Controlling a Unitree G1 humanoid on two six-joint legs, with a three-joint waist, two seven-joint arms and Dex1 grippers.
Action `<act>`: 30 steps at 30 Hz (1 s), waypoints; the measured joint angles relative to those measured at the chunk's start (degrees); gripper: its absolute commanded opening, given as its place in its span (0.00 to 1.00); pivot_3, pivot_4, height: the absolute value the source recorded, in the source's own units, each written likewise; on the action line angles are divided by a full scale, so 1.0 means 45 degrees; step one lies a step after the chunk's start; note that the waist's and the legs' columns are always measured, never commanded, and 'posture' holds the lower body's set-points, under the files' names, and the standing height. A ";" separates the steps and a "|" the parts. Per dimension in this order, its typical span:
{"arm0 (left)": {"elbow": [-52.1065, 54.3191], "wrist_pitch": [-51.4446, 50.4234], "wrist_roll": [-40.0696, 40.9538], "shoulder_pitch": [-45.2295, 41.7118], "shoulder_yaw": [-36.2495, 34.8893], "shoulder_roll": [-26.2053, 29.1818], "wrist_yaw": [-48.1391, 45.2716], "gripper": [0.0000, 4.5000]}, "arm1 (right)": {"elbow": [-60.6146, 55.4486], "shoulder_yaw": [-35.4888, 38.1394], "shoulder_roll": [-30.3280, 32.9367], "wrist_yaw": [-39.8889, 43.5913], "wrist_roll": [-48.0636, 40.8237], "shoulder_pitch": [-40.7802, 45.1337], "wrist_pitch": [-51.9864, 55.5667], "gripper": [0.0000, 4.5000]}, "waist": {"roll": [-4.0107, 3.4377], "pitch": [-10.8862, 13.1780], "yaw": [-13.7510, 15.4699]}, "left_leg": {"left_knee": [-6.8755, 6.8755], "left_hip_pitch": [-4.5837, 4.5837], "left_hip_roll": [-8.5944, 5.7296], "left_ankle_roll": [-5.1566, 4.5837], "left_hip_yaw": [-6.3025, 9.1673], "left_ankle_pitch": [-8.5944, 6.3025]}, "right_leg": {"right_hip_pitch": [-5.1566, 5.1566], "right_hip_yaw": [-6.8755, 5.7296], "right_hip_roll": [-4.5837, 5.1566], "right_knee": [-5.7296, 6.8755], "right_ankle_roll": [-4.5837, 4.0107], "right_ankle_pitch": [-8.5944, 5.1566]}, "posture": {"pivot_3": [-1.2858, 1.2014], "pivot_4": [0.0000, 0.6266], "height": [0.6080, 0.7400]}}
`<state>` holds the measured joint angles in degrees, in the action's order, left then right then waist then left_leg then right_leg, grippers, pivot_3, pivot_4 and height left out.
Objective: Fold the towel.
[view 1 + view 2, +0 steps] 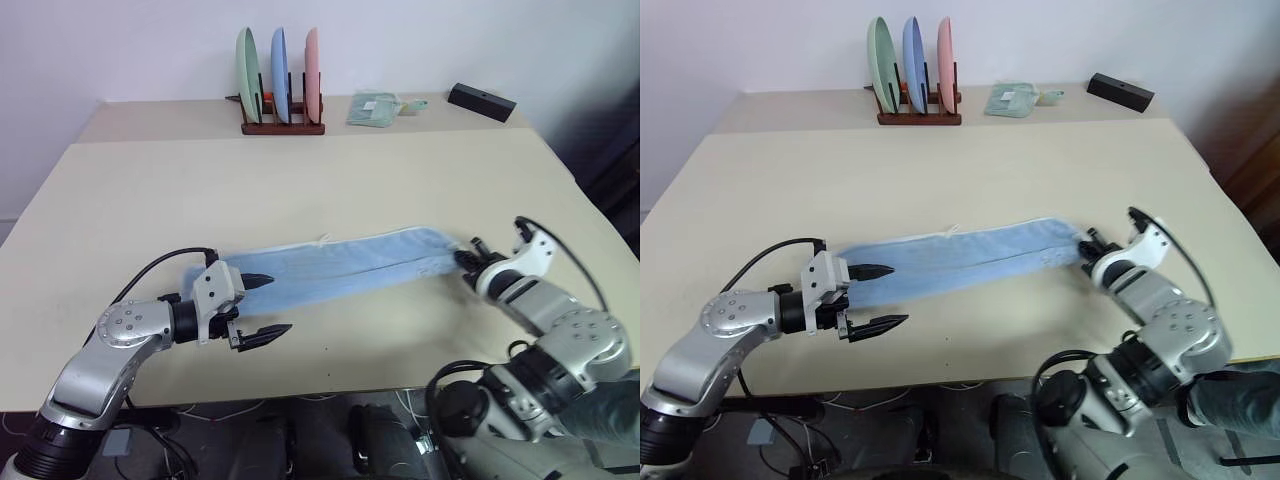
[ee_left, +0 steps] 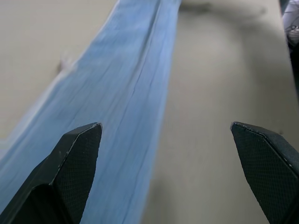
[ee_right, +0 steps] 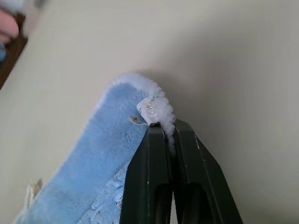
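Towel stretched across the table, pinched at one end.

Low in the frame, the left gripper (image 1: 268, 307) sits at lower left with its two black fingers spread wide — one tip over the towel's near-left end, the other over bare table (image 1: 330, 180). At lower right the right gripper (image 1: 466, 258) has its fingers pressed together on the towel's whitish edging (the right wrist view shows the piping caught between them). The towel (image 1: 340, 268) lies mid-frame as a long, narrow light-blue band, running from the left gripper up and right to the pinched corner. Farther back, at upper centre, a wooden rack (image 1: 282, 124) holds three upright plates — green, blue, pink — with a pale-green packet (image 1: 375, 108) and a black block (image 1: 482, 101) to their right.
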<state>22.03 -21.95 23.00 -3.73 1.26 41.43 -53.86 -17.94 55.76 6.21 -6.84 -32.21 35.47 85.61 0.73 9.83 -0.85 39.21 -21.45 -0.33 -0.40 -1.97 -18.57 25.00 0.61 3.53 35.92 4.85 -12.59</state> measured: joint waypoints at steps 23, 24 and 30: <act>-0.0477 0.0269 -0.0283 -0.0460 0.0043 -0.0320 0.0228 1.00 | -0.1904 -1.5943 0.8332 0.9784 0.3038 -0.2368 -0.8788 0.01 | 0.0019 0.0012 -0.0206 | -0.0021 -0.0012 0.0029 -0.0004 0.0008 -0.0002 | -0.0016 0.0002 -0.0014 -0.0095 0.0017 -0.0008 | 0.52 0.24 1.00; -0.0475 0.0268 -0.0284 -0.0461 0.0045 -0.0334 0.0256 1.00 | -0.1795 -1.6293 0.8078 0.9864 0.3197 -0.2205 -0.8910 0.01 | 0.0018 0.0012 -0.0204 | -0.0021 -0.0011 0.0029 -0.0004 0.0009 -0.0002 | -0.0015 0.0002 -0.0007 -0.0095 0.0017 -0.0008 | 0.52 0.24 1.00; -0.0444 0.0263 -0.0284 -0.0406 0.0036 -0.0350 0.0406 1.00 | -0.1648 -1.7175 0.6693 0.9843 0.3577 -0.1253 -0.8499 0.01 | 0.0019 0.0012 -0.0011 | -0.0021 -0.0012 0.0031 -0.0003 0.0017 -0.0003 | -0.0016 -0.0002 0.0017 -0.0095 0.0010 -0.0006 | 0.52 0.24 1.00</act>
<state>20.03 -20.77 21.72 -5.56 1.43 39.86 -52.03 -25.36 -21.52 36.32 37.46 -16.12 29.83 47.37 0.82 9.88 -0.90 39.12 -21.51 -0.19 -0.42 -1.89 -18.58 24.93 0.60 3.61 35.49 4.90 -12.62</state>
